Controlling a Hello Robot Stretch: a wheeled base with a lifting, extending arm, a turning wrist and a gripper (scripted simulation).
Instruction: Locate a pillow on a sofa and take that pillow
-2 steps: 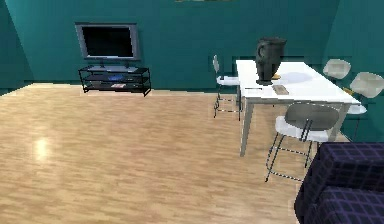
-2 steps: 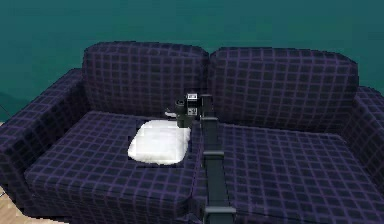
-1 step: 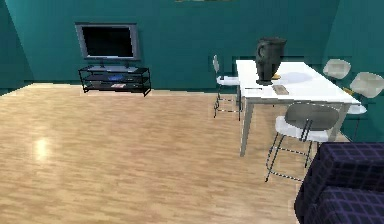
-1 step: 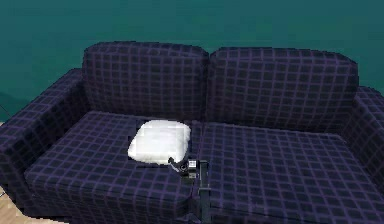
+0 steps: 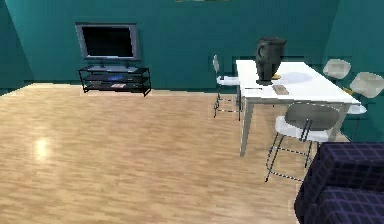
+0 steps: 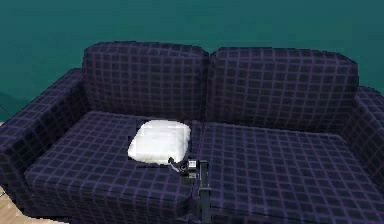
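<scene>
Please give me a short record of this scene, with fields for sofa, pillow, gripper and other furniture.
sofa: dark checked sofa, two seat cushions
pillow: white pillow lying on the seat cushion at the arm side view's left
gripper: gripper at the pillow's lower right corner; cannot tell whether it holds anything
other furniture: television on low stand; white table with chairs

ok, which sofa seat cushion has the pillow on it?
The seat cushion on the arm side view's left: the white pillow lies on it, just left of the centre seam.
</scene>
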